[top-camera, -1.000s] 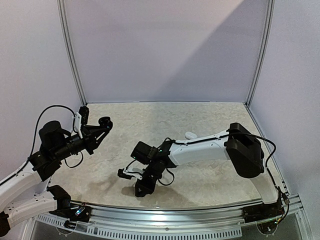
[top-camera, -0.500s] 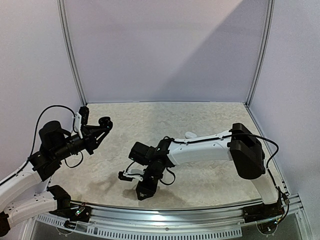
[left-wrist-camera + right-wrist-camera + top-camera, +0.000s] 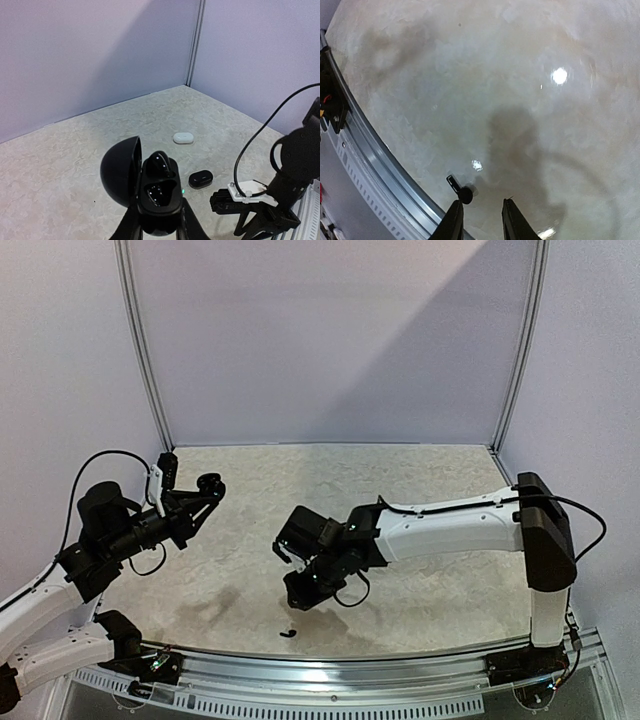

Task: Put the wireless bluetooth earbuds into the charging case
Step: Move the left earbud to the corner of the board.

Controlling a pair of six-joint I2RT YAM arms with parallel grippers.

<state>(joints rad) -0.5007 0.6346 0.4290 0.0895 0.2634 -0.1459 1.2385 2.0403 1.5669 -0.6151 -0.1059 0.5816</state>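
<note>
The loose black earbud [image 3: 465, 194] looks light and slippery; pinch its bulb. The right gripper [image 3: 481, 202] has its jaws parted and empty; the left gripper [image 3: 160, 222] clamps the open charging case [image 3: 157, 192].

1. A small black stemmed earbud [image 3: 288, 633] lies on the marbled beige worktop [image 3: 430, 480], close to its near edge at mid-width.
2. The right gripper [image 3: 300, 595] hangs just behind the earbud, apart from it.
3. An open round black charging case [image 3: 155, 192] sits between the fingers of the left gripper [image 3: 202, 494], above the worktop's left edge.
4. A white oval case [image 3: 183, 138] and a black oval case [image 3: 201, 179] lie near each other mid-worktop.
</note>
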